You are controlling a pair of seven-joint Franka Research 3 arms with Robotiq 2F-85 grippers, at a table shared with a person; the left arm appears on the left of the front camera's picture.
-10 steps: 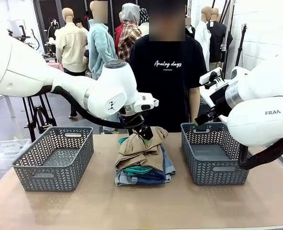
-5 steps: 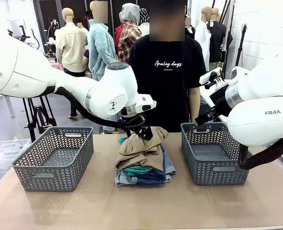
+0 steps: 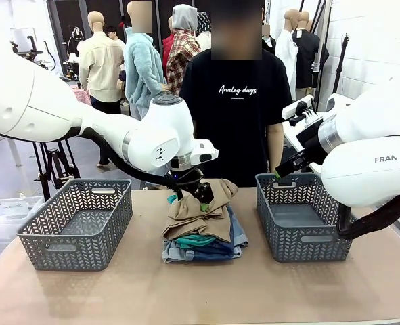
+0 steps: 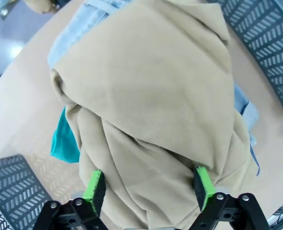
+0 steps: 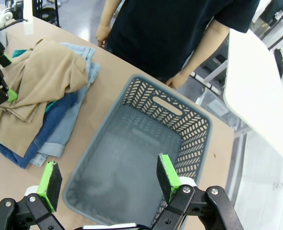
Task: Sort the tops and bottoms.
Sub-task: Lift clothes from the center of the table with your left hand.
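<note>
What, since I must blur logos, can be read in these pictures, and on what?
"Analog days": chest of the person's black T-shirt.
Small line under it: too small to read.
"FRAN": side of the right arm, the word cut short.

Tan table (image 3: 200,298); white block wall (image 3: 382,40) right; grey floor (image 3: 24,172).

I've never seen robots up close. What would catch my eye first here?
A pile of clothes sits mid-table with a tan shirt on top, and the left gripper is down on it, open jaws either side of a fold. The left basket and right basket, both grey, flank it; the right gripper hangs open above the right one. A person in a black T-shirt stands at the far side.
</note>
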